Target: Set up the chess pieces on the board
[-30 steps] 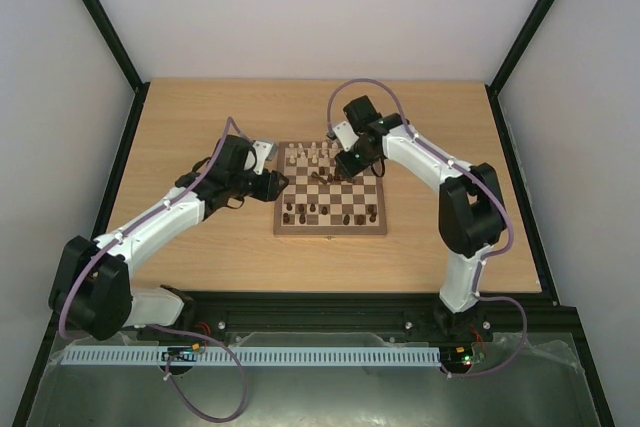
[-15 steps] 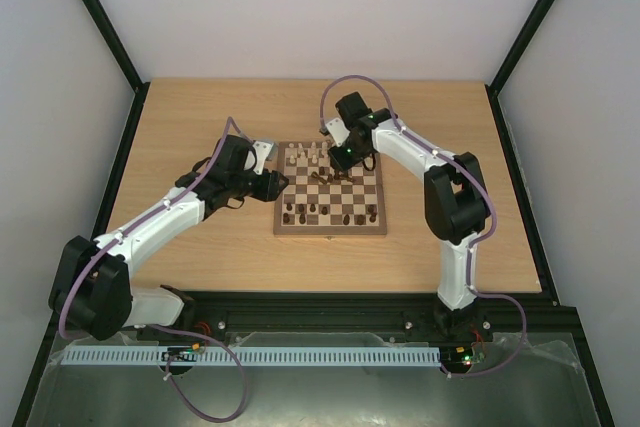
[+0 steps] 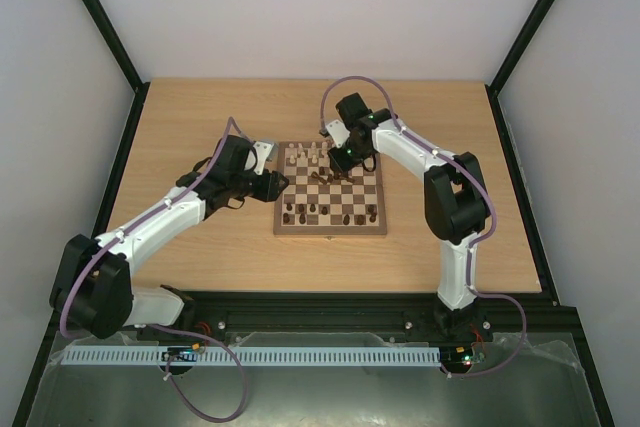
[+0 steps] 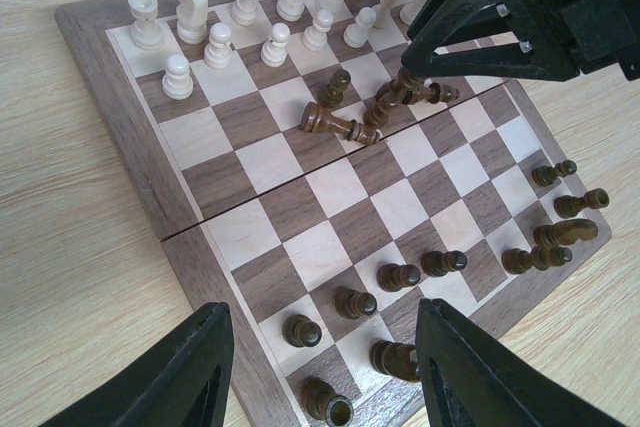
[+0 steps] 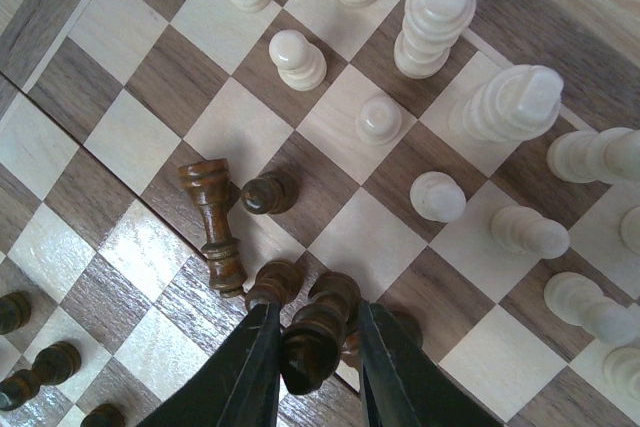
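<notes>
While working toppled dark brown wooden chess pieces (image 5: pixel 215 222) at centre of the checkered wooden chessboard (image 3: pixel 330 231), seemingly pinches one in right gripper (image 5: pixel 315 322) for righting; holds left gripper (image 4: pixel 325 347) spread at 9 o'clock.

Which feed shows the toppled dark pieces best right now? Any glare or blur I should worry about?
Right wrist: sharp on the toppled dark pieces, with glare on the board squares at lower left. Left wrist: crisp and evenly lit, only the left gripper itself slightly soft at the bottom edge. Top external: no glare, but pieces too small to read.
</notes>
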`<act>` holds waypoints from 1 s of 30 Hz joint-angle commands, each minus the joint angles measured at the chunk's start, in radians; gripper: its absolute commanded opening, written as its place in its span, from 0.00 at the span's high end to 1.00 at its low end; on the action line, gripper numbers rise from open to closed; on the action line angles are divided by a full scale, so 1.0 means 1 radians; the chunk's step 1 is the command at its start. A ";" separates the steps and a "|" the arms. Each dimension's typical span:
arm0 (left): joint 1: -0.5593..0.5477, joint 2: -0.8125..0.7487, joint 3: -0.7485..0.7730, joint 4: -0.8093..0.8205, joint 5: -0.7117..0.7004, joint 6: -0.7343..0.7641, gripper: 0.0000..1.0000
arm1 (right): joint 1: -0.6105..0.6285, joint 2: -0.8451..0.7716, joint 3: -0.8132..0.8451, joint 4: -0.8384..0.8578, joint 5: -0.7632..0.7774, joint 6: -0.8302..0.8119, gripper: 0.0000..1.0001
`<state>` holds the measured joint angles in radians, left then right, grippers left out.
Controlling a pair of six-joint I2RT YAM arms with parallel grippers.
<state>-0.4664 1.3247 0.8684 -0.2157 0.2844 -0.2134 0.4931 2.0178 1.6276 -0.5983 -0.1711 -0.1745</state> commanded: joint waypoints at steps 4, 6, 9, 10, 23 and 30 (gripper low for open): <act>-0.002 0.013 0.014 0.006 0.009 -0.003 0.49 | 0.004 -0.008 -0.037 -0.070 0.002 0.006 0.72; -0.001 0.015 0.014 0.006 0.008 -0.002 0.49 | 0.004 -0.007 -0.035 -0.072 -0.002 0.007 0.72; -0.001 0.014 0.014 0.005 0.009 -0.003 0.49 | 0.004 -0.009 -0.029 -0.072 -0.008 0.009 0.72; -0.001 0.014 0.014 0.006 0.008 -0.003 0.49 | 0.005 -0.010 -0.028 -0.073 -0.007 0.010 0.72; -0.002 0.023 0.017 0.007 0.011 -0.004 0.49 | 0.005 0.020 -0.012 -0.061 -0.004 0.012 0.69; -0.001 0.027 0.017 0.009 0.012 -0.006 0.48 | 0.003 -0.001 -0.007 -0.073 0.004 0.028 0.85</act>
<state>-0.4664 1.3388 0.8684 -0.2157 0.2867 -0.2134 0.4931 2.0277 1.6085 -0.6109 -0.1753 -0.1658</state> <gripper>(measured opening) 0.514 0.183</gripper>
